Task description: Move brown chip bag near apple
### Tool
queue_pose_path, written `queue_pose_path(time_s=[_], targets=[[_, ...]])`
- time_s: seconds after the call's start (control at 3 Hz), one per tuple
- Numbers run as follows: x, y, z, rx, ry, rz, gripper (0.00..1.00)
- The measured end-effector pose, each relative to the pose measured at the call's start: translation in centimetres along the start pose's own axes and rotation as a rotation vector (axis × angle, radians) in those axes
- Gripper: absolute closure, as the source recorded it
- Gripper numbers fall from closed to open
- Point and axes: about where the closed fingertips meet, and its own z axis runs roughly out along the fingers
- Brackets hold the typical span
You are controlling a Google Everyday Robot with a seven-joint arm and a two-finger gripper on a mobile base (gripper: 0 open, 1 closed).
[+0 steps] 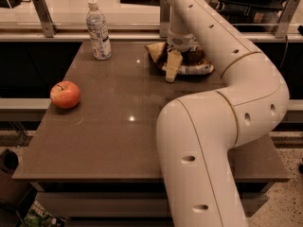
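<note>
Camera view looks down from the table's near side, and honestly the big cream-white robot arm [222, 126] eats up most of the right half, so part of the flat brown tabletop [118, 126] is hidden behind it. The gripper [173, 66] is down near the far edge, right at the crinkled brown chip bag with pale yellow edges and a silvery underside [195, 64]. The wrist covers the top of the bag, and I can't tell whether the tool is clamped on it or loose. The pale wedge poking out toward the camera is probably part of the gripper, but it's close in colour to the bag's edge. The bag sits right of centre, close to the back edge. The round red-orange apple [65, 94] is well apart from it, near the left edge. A clear plastic water bottle with a white cap [98, 30] stands upright by the far left corner. Between bag and apple it's open tabletop, with the bottle off to the far side of that stretch.
</note>
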Motion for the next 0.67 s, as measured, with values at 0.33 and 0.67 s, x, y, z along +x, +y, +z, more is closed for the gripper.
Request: queue_pose_path(time_s=[0.33,0.67], targets=[[-0.02,-0.02,-0.68,0.0,0.0,0.0,0.88],[0.06,-0.07,-0.84,0.002,-0.001,0.002,0.93]])
